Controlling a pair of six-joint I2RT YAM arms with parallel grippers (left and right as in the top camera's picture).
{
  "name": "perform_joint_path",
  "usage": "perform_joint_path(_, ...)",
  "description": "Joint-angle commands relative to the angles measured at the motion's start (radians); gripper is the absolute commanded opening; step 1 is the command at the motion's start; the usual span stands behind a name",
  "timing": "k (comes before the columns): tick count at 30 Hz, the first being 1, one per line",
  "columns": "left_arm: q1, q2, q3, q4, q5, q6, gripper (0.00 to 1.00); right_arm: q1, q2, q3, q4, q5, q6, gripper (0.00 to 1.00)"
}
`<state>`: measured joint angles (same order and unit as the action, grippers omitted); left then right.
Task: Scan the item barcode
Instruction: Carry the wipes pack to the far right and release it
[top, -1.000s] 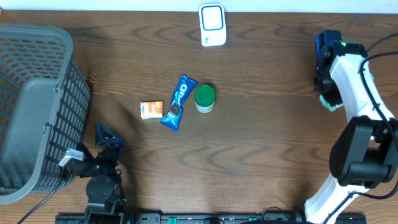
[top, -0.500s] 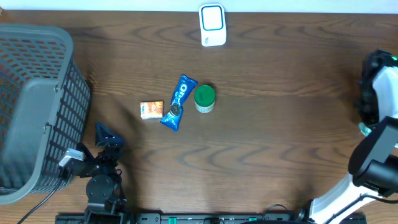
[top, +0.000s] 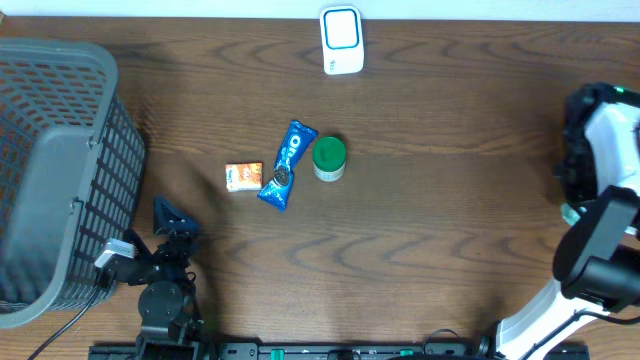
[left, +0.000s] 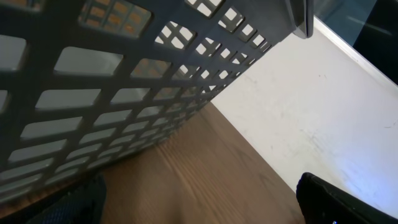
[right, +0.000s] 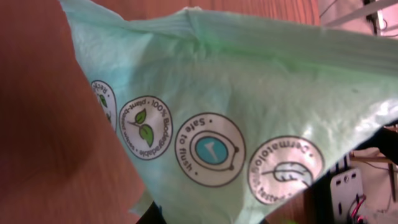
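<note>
**A:** What did the surface and the room look like?

**B:** It was a dark wood table (top: 420, 250), with a white strip along the top edge of the overhead frame. A grey basket (top: 60, 170) filled the left side. The scanner (top: 341, 40), white with a blue face, stood at top centre. Near the middle lay an orange packet (top: 243, 176) with a blue packet (top: 288, 165) just beside it. A jar (top: 329, 158) with a green lid was just right of that.

**A:** How was the left arm posed?

**B:** It was folded low at the lower left, near the basket's corner. The left gripper (top: 172, 222) pointed up the frame with its fingers wide apart and nothing between them. Its wrist view had the basket wall across the upper left, wood below and a white surface at the right. Dark fingertips (left: 336, 199) sat in the bottom corners.

**A:** And the right arm?

**B:** It was bent at the right edge of the overhead frame, well apart from the scanner. The right gripper (top: 570, 200) pointed down the frame, clamped on the pack (right: 236, 124). From above only a teal corner showed under the arm. The wrist view was almost filled by its pale green wrapper with round printed badges, and wood showed at the left.
</note>
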<state>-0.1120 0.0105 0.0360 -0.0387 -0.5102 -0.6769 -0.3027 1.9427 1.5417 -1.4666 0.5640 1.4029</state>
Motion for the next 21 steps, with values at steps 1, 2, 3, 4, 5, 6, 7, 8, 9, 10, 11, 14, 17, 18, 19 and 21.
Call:
perform_joint_path(1, 0.005, -0.003, -0.018, -0.032, -0.002, 0.006, 0.98, 0.083, 0.001, -0.003, -0.019, 0.058, 0.158, 0.01)
perform_joint_path(2, 0.005, -0.003, -0.018, -0.032, -0.002, 0.006, 0.98, 0.105, 0.001, -0.003, -0.026, 0.067, 0.183, 0.01)
perform_joint_path(3, 0.005, -0.003, -0.018, -0.032, -0.002, 0.006, 0.98, 0.125, 0.001, -0.003, -0.034, 0.071, 0.212, 0.01)
perform_joint_path(4, 0.005, -0.003, -0.018, -0.032, -0.002, 0.006, 0.98, 0.144, 0.001, -0.003, -0.043, 0.072, 0.245, 0.01)
perform_joint_path(5, 0.005, -0.003, -0.018, -0.032, -0.002, 0.006, 0.98, 0.165, 0.001, -0.003, -0.05, 0.072, 0.275, 0.01)
perform_joint_path(6, 0.005, -0.003, -0.018, -0.032, -0.002, 0.006, 0.98, 0.193, 0.001, -0.003, -0.06, 0.072, 0.314, 0.01)
perform_joint_path(7, 0.005, -0.003, -0.018, -0.032, -0.002, 0.006, 0.98, 0.213, 0.001, -0.003, -0.066, 0.071, 0.343, 0.01)
perform_joint_path(8, 0.005, -0.003, -0.018, -0.032, -0.002, 0.006, 0.98, 0.232, 0.001, -0.003, -0.071, 0.071, 0.369, 0.01)
perform_joint_path(9, 0.005, -0.003, -0.018, -0.032, -0.002, 0.006, 0.98, 0.252, 0.001, -0.003, -0.075, 0.071, 0.395, 0.01)
perform_joint_path(10, 0.005, -0.003, -0.018, -0.032, -0.002, 0.006, 0.98, 0.267, 0.001, -0.003, -0.078, 0.071, 0.411, 0.01)
perform_joint_path(11, 0.005, -0.003, -0.018, -0.032, -0.002, 0.006, 0.98, 0.281, 0.001, -0.003, -0.083, 0.071, 0.426, 0.01)
perform_joint_path(14, 0.005, -0.003, -0.018, -0.032, -0.002, 0.006, 0.98, 0.325, 0.001, -0.003, -0.103, 0.071, 0.486, 0.01)
perform_joint_path(17, 0.005, -0.003, -0.018, -0.032, -0.002, 0.006, 0.98, 0.363, 0.001, -0.003, -0.113, 0.071, 0.53, 0.01)
perform_joint_path(18, 0.005, -0.003, -0.018, -0.032, -0.002, 0.006, 0.98, 0.379, 0.001, -0.004, -0.113, 0.071, 0.543, 0.01)
perform_joint_path(19, 0.005, -0.003, -0.018, -0.032, -0.002, 0.006, 0.98, 0.389, 0.001, -0.005, -0.112, 0.071, 0.556, 0.01)
perform_joint_path(21, 0.005, -0.003, -0.018, -0.032, -0.002, 0.006, 0.98, 0.409, 0.001, -0.009, -0.11, 0.071, 0.594, 0.01)
